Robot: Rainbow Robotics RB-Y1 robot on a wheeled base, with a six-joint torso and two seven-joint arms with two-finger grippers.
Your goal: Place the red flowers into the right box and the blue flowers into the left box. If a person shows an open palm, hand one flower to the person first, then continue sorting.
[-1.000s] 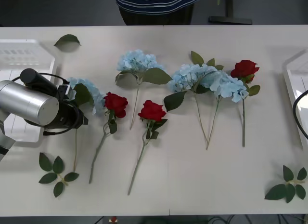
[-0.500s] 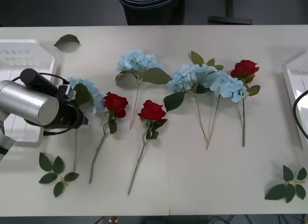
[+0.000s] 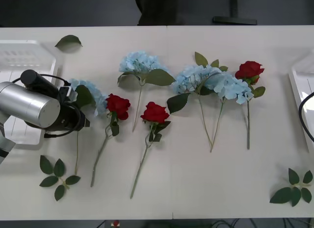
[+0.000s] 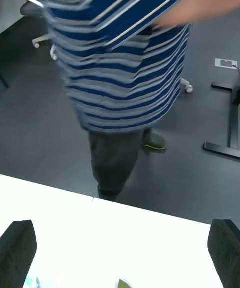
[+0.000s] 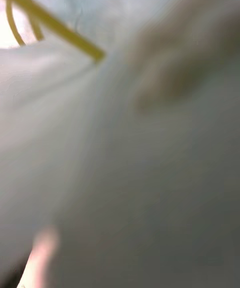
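Evidently the sorting has barely begun: all three deep red artificial roses (image 3: 155,112) and the four pale sky-blue fluffy hydrangea clusters (image 3: 140,62) lie on the white table (image 3: 196,184), none inside either tray. The clear-whitish plastic left box (image 3: 24,54) at the table's left edge holds no flower that I can see, and the translucent white right box (image 3: 299,81) shows just its rim at the right edge. The left gripper (image 3: 78,121), on its silver arm, sits low over the stem of the leftmost blue cluster (image 3: 91,93); whether its claw is spread or pinching I cannot tell. The right gripper (image 4: 120,253) has its black fingers spread wide, holding nothing, facing a person's dark trousers (image 4: 114,160) beyond the table's far edge. Seven flowers remain to place.
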